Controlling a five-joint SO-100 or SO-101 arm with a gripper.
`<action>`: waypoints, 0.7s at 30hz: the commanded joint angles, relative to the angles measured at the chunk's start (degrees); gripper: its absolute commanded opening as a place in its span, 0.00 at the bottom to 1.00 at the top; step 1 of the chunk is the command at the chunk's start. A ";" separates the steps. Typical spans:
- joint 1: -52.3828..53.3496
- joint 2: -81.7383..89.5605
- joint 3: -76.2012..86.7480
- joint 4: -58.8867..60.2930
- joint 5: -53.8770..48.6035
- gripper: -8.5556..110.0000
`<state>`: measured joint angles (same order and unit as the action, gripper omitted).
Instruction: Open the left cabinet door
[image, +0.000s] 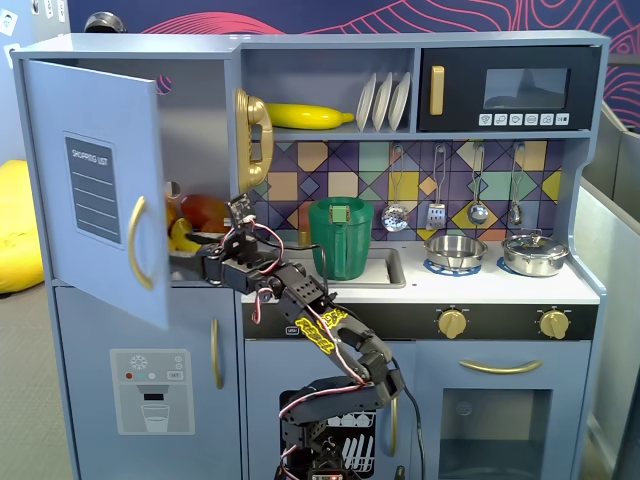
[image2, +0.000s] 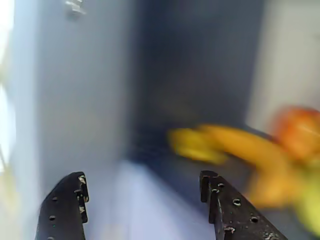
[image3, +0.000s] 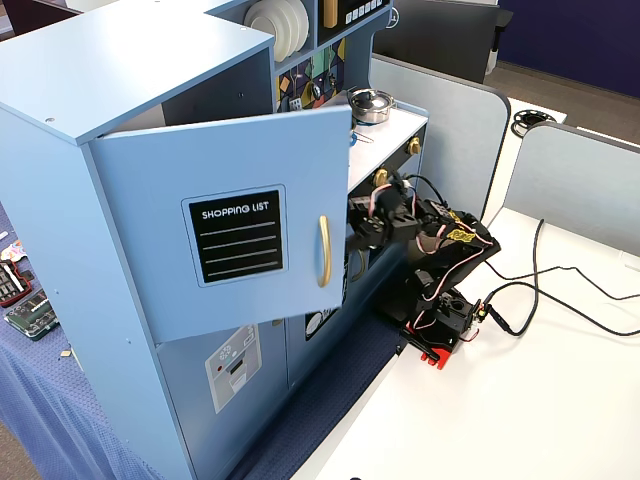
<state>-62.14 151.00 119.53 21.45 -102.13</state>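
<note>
Left cabinet door (image: 95, 190) with black SHOPPING LIST panel (image: 92, 190) hangs swung open from top-left of the toy kitchen (image: 420, 300), hinged at the cabinet's left side in a fixed view; gold curved handle (image: 137, 243) on its free edge. In another fixed view the same door (image3: 225, 225) stands out from the cabinet front, handle (image3: 323, 251) near its right edge, gap behind it

Arm (image: 300, 310) rises from base low in front of the kitchen and reaches left into the opened compartment; pincer (image: 183, 262) sits just behind the door's free edge, near the handle, contact not clear. In the angled fixed view the pincer is hidden behind the door

Wrist view: pincer (image2: 142, 200) spread apart, nothing between the two black fingers (image2: 67, 205); pale blue door surface fills the left, dark compartment interior ahead, blurred yellow and orange toy food (image2: 240, 155) to the right

Inside the compartment, yellow and orange toy food (image: 190, 225) beside the pincer. Lower door with water-dispenser graphic (image: 152, 390) below is closed. Green pitcher (image: 341, 238) stands at the sink; yellow banana (image: 305, 116) on the upper shelf. Arm base on a white table (image3: 520, 400)
</note>
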 joint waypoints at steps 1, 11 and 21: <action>-5.19 2.72 0.44 -2.29 -1.85 0.26; 19.60 5.10 4.13 7.21 2.11 0.21; 44.47 13.54 20.39 17.67 9.93 0.12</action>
<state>-23.64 159.52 134.65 37.79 -94.83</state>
